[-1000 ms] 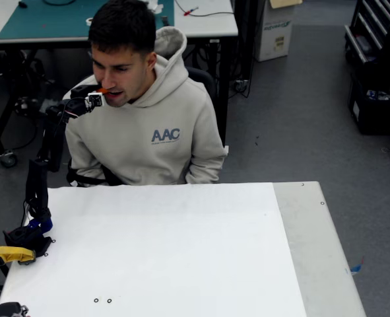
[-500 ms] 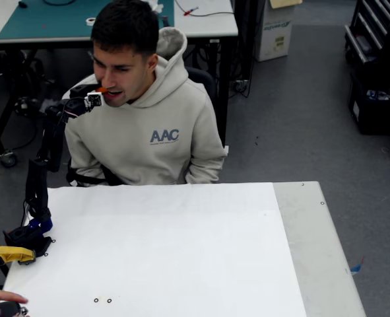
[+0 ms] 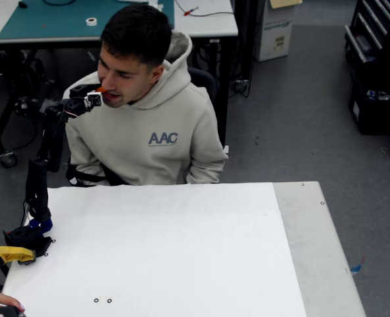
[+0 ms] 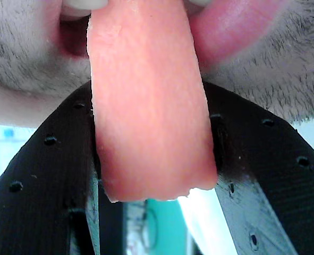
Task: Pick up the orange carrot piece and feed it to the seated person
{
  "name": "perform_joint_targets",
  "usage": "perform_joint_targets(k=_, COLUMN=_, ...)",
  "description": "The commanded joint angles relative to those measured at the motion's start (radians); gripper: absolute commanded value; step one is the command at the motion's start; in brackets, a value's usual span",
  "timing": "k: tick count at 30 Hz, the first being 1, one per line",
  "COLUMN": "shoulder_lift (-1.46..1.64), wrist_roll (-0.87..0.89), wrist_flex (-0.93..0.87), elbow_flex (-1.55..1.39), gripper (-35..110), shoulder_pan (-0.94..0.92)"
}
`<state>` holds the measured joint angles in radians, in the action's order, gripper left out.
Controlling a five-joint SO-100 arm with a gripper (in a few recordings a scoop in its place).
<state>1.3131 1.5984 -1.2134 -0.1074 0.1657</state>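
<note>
Up at about ten o'clock in the fixed view, the end effector point(image 3: 97, 96) is raised to the mouth of the seated person point(image 3: 148, 112), and the orange carrot piece point(image 3: 101, 90) shows as a small orange spot at its tip, right against the lips. In the wrist view the carrot piece point(image 4: 149, 101) stands nearly upright between the two black fingers point(image 4: 45, 186), which press it from either side, so the end effector is closed on it. Its top end, at twelve o'clock, goes in between the person's lips, with teeth just visible above it; its bottom end, at six o'clock, is cut rough and hangs free.

The black arm point(image 3: 39, 172) rises from its base at the worktop's point(image 3: 181, 251) left edge, around eight o'clock, where a yellow clamp point(image 3: 6, 254) grips the edge. The person sits behind the worktop's far side at twelve o'clock, head tipped toward the end effector. A hand point(image 3: 0, 302) shows at the lower left corner, at seven o'clock.
</note>
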Motion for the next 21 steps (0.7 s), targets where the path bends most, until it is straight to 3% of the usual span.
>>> perform_joint_targets(k=1, shoulder_lift=0.071, wrist_roll=-0.002, wrist_flex=-0.002, elbow_flex=0.026, gripper=-2, shoulder_pan=-0.029)
perform_joint_targets(k=10, shoulder_lift=0.097, wrist_roll=-0.003, wrist_flex=-0.002, elbow_flex=0.018, gripper=1, shoulder_pan=-0.028)
perform_joint_targets(k=21, shoulder_lift=0.1, wrist_roll=-0.003, wrist_flex=0.0, elbow_flex=0.026, gripper=40, shoulder_pan=-0.018)
